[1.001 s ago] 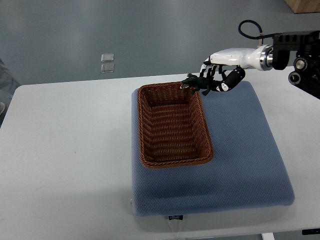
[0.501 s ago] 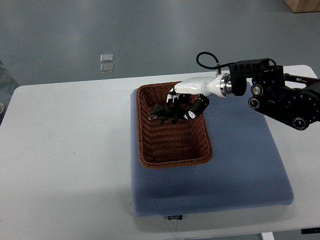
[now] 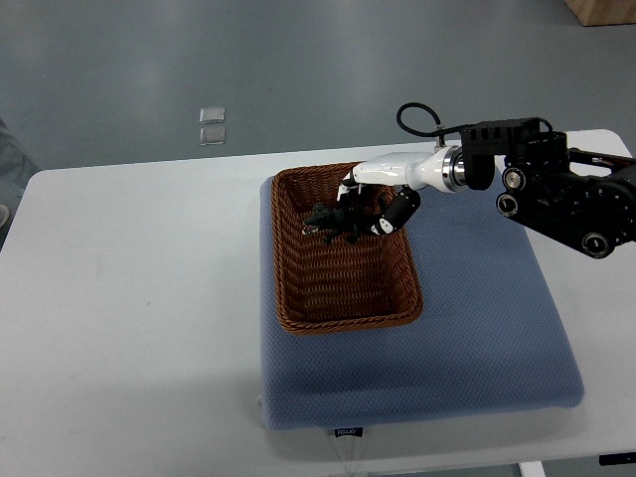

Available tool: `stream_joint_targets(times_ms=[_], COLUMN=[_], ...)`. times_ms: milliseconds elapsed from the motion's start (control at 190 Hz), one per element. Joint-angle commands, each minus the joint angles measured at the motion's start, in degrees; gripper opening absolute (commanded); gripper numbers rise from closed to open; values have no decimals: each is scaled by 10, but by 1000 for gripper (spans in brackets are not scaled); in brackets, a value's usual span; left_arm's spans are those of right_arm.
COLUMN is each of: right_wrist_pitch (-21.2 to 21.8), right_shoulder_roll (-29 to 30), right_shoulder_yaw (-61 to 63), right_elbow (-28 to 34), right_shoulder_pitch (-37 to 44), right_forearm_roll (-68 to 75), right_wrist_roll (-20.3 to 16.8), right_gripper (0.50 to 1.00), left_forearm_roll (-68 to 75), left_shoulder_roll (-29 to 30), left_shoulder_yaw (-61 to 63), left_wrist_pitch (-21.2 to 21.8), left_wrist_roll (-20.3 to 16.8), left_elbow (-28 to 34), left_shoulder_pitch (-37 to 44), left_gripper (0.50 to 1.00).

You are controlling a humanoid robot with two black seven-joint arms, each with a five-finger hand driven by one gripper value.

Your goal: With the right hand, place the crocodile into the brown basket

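Since a second ago your right hand point(image 3: 376, 199) has swung from beyond the basket's far right corner to over its far half, carrying the crocodile point(image 3: 328, 219) with it; in the last half second it has barely shifted.

Nearest you, one white table point(image 3: 129, 318) carries one blue pad point(image 3: 477, 338), with a small dark label point(image 3: 345, 432) on its front edge at 6 o'clock. One brown basket point(image 3: 348, 322) of woven wicker sits on the left part of the pad, rectangular, its long side running from 6 to 12 o'clock.

You have one crocodile, a small dark green, nearly black toy with a bumpy outline and short legs sticking out. It is inside the basket's rim, in the far half toward 12 o'clock. Its long axis lies roughly from 9 to 3 o'clock, the free end pointing to 9 o'clock and the other end at the hand. The free end is the head; whether the toy touches the basket's floor is too small to tell.

Your right hand's fingers are opening at the crocodile's 3 o'clock end, letting it go. The white forearm and black arm reach in from 3 o'clock over the pad's far edge.

Farthest, two small pale squares point(image 3: 212, 126) lie on the grey floor at 11 o'clock.
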Motion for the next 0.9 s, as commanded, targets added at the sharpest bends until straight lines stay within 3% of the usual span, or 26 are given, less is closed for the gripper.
stream_joint_targets(times_ms=[0, 116, 411, 532, 769, 896], right_wrist_pitch=[0, 0, 0, 3, -1, -23], right_shoulder_roll=[0, -1, -10, -23, -16, 6], right_shoulder_yaw=[0, 3, 11, 79, 236, 309], right_elbow=[0, 1, 1, 1, -27, -61], right_shoulder_pitch=[1, 2, 5, -5, -85, -135], right_forearm_roll=[1, 3, 8, 35, 200, 324], right_wrist_roll=[0, 1, 4, 5, 6, 7], right_gripper=[754, 791, 829, 858, 860, 860], left_forearm_roll=[0, 0, 0, 0, 0, 0], left_shoulder_roll=[0, 0, 0, 0, 0, 0], left_shoulder_yaw=[0, 0, 0, 0, 0, 0], left_wrist_pitch=[0, 0, 0, 0, 0, 0], left_wrist_roll=[0, 0, 0, 0, 0, 0], left_elbow=[0, 0, 0, 0, 0, 0], left_shoulder_pitch=[0, 0, 0, 0, 0, 0], left_gripper=[1000, 1000, 1000, 1000, 1000, 1000])
